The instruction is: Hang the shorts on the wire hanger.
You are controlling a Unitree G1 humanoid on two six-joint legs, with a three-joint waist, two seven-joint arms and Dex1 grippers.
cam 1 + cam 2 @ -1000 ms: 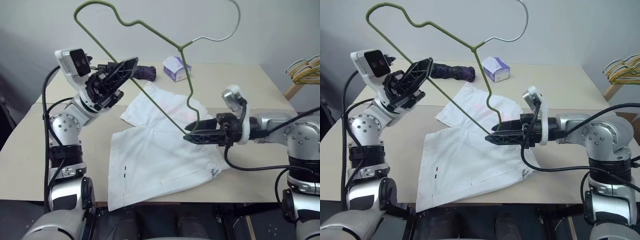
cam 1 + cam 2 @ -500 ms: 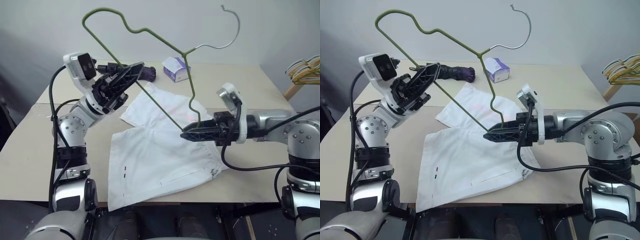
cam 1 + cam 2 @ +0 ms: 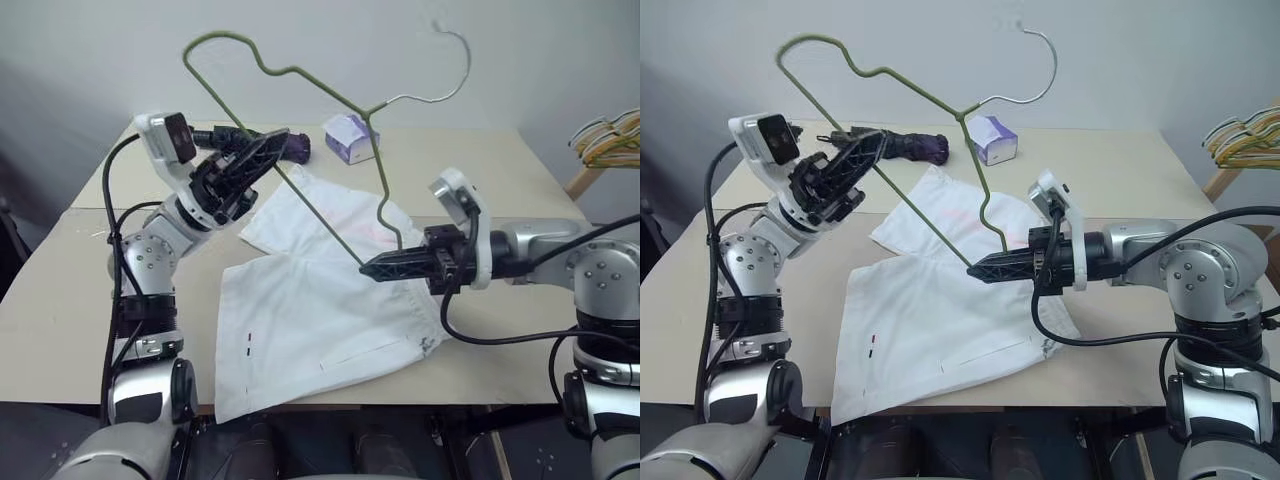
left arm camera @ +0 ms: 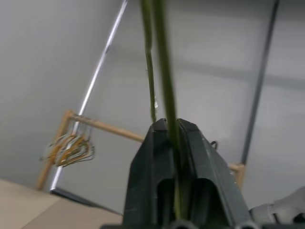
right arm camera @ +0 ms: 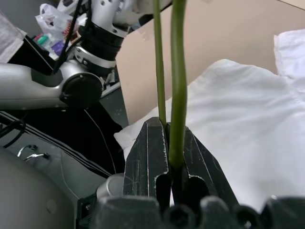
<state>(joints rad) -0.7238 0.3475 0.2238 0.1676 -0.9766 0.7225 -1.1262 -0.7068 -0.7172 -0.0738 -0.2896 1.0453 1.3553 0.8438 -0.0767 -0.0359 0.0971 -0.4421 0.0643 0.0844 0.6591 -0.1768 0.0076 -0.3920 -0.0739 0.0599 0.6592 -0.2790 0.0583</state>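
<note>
Head views: beige desk [image 3: 480,160] in two adjoining panels, set against a plain pale wall. White shorts [image 3: 320,300] spread flat at desk centre, one hem reaching the near edge. Olive wire hanger [image 3: 300,72] held upright in the air above the shorts, hook toward the wall. Left end effector [image 3: 262,150] around the hanger's long straight side, fingers slightly parted; firmness of hold cannot be told. Right end effector [image 3: 372,266] clenched on the hanger's lower corner, well above the shorts. Dark purple bundle [image 3: 912,146] and white-and-purple tissue box [image 3: 348,136] at the far side of the desk. Bunch of yellow and striped hangers [image 3: 608,138] on a wooden rack past the desk's right edge. Left wrist view: green wire running up between the black fingers [image 4: 200,157], grey wall and wooden rack [image 4: 76,143] beyond. Right wrist view: black fingers [image 5: 143,157] closed on the wire, white cloth and beige desk behind.
</note>
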